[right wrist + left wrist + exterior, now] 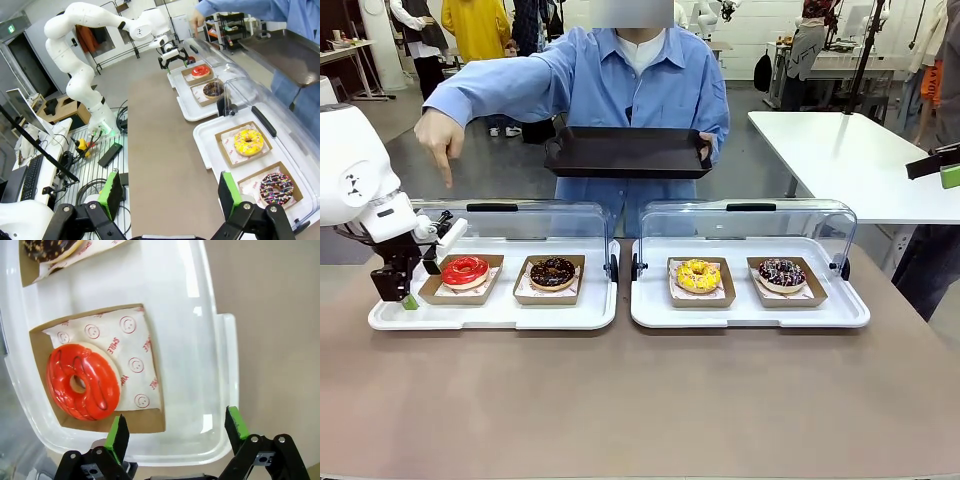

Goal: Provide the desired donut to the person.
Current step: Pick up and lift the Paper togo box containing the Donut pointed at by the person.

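Observation:
The person (pixel 640 80) stands at the far side and points a finger (pixel 447 178) down over the red-glazed donut (pixel 466 270), which lies in a brown card tray. In the left wrist view the red donut (pixel 82 381) lies just beyond and to the left of my open left gripper (pixel 177 432), which hangs over the white tray's rim (pixel 220 390) with nothing between its fingers. In the front view the left gripper (pixel 405 290) is at the tray's left end. My right gripper (pixel 169 192) is open and empty, high and well back from the table.
A chocolate donut (pixel 553 271) shares the left white tray (pixel 490 318). A yellow donut (pixel 698 275) and a dark sprinkled donut (pixel 781 272) sit in the right tray (pixel 750 318). Both clear lids (pixel 745 215) stand raised behind. The person holds a dark tray (pixel 628 152).

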`<action>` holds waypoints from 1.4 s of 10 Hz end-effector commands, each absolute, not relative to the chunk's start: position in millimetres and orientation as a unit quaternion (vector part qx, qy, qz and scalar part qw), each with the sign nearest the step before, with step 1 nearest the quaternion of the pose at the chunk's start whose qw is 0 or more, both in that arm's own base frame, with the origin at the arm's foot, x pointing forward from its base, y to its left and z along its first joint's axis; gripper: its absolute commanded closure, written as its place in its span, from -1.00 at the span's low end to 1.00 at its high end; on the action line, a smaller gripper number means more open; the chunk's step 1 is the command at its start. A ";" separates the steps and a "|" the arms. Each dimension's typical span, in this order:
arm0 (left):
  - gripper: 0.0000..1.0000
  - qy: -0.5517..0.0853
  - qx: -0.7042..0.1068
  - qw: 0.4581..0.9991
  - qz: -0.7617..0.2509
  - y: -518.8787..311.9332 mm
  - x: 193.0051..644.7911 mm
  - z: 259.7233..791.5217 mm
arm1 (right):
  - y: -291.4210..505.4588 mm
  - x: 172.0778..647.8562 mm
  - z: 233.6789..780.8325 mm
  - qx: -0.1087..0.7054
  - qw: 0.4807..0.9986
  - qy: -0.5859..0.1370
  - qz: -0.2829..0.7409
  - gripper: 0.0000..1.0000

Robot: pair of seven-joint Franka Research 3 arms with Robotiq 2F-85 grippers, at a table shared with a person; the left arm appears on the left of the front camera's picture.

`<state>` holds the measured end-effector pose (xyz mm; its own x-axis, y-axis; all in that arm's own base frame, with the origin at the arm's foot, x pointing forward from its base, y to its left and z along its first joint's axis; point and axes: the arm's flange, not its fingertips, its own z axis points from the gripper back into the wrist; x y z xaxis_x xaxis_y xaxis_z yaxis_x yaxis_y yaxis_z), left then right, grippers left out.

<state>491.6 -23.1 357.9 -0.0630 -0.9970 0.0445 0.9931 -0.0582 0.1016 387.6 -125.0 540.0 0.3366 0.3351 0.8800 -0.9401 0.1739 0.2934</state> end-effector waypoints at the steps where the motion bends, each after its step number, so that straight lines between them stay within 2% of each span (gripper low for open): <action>1: -1.00 -0.041 0.035 0.696 -0.716 -26.2 503.8 351.6 | -125.2 387.6 539.6 0.447 0.684 -0.342 0.465 -1.00; 12: -1.00 -0.024 0.026 0.699 -0.714 -17.3 514.8 325.7 | -125.2 387.6 539.6 0.447 0.684 -0.342 0.465 -1.00; 13: -0.74 -0.028 0.026 0.697 -0.716 -17.3 511.6 322.7 | -125.2 387.6 539.6 0.447 0.684 -0.342 0.465 -1.00; 14: 0.09 -0.028 0.025 0.695 -0.718 -17.1 510.3 322.2 | -125.2 387.6 539.6 0.447 0.684 -0.342 0.465 -1.00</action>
